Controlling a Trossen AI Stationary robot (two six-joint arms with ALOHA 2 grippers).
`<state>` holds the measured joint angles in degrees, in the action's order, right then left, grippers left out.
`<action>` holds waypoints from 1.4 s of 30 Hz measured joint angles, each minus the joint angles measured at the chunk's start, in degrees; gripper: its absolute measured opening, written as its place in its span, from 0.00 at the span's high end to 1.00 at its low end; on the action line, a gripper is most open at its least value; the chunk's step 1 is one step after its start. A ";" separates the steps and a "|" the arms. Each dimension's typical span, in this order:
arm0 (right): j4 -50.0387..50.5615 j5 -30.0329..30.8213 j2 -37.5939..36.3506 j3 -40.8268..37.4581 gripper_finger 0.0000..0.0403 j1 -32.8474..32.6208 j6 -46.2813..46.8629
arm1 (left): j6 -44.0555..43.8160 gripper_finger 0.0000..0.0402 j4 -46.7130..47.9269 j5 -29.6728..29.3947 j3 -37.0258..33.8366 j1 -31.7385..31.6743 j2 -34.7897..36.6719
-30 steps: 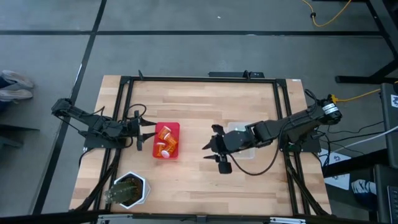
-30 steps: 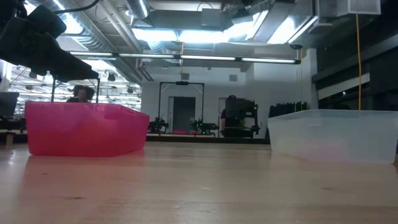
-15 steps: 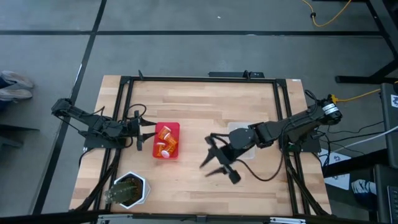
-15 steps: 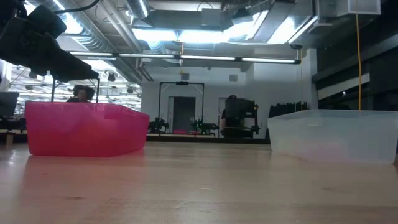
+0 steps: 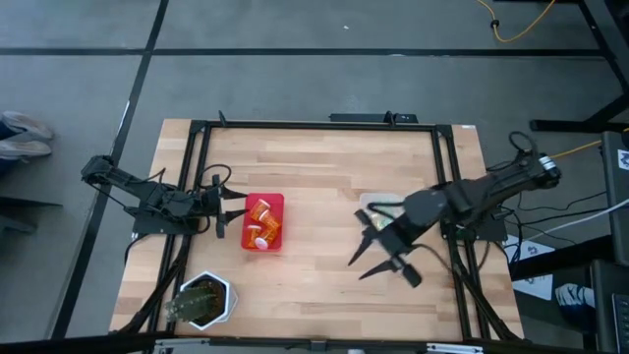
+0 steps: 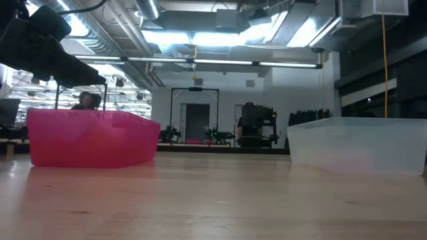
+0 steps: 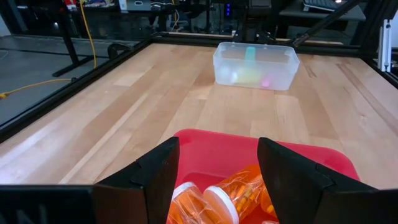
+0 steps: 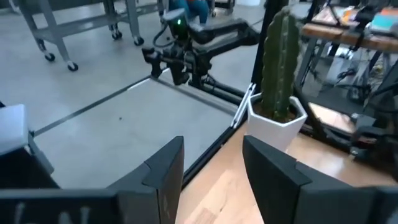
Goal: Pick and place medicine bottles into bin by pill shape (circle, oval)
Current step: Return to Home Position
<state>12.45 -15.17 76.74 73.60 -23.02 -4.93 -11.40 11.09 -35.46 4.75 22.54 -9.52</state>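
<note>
Orange medicine bottles (image 5: 261, 224) with white caps lie in the red bin (image 5: 277, 203) left of the table's centre. They also show under my left gripper's fingers as orange bottles (image 7: 217, 196). Pastel teal, yellow-green and pink bottles (image 7: 252, 71) sit in the clear bin (image 7: 224, 65), which my right arm partly covers in the high view. My left gripper (image 5: 239, 208) stands open at the red bin's left wall. My right gripper (image 5: 357, 270) hangs open above bare table, near of the clear bin, nothing between its fingers.
A white hexagonal pot with a cactus (image 5: 204, 300) stands at the table's near left corner; my right gripper (image 8: 212, 142) points toward the pot (image 8: 280, 118). A black frame rail (image 5: 314, 125) runs around the table. Bare wood lies between the two bins (image 6: 220, 193).
My right gripper has risen and swung from beside the clear bin toward the table's near and right edges. It has turned so that it now points at the near left corner. Its fingers stay equally apart. My left arm and the bins keep still.
</note>
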 joint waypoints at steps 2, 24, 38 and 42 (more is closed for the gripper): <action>-0.05 0.11 -3.31 -1.89 0.59 -0.03 0.00 | 0.00 0.47 0.00 0.00 0.00 -0.01 0.00; -13.19 0.18 -45.24 -37.92 0.59 10.54 -1.41 | 0.00 0.47 -0.02 0.22 0.00 -0.01 0.00; -13.22 0.13 -58.98 -54.26 0.59 13.23 -1.35 | 0.00 0.47 -0.02 0.22 0.00 -0.01 0.00; -13.20 0.13 -61.41 -58.43 0.59 13.34 -1.40 | 0.00 0.47 -0.02 0.20 0.00 -0.01 0.00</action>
<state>-0.75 -15.05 15.33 15.17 -9.67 -6.33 -11.40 11.07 -35.26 4.75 22.52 -9.52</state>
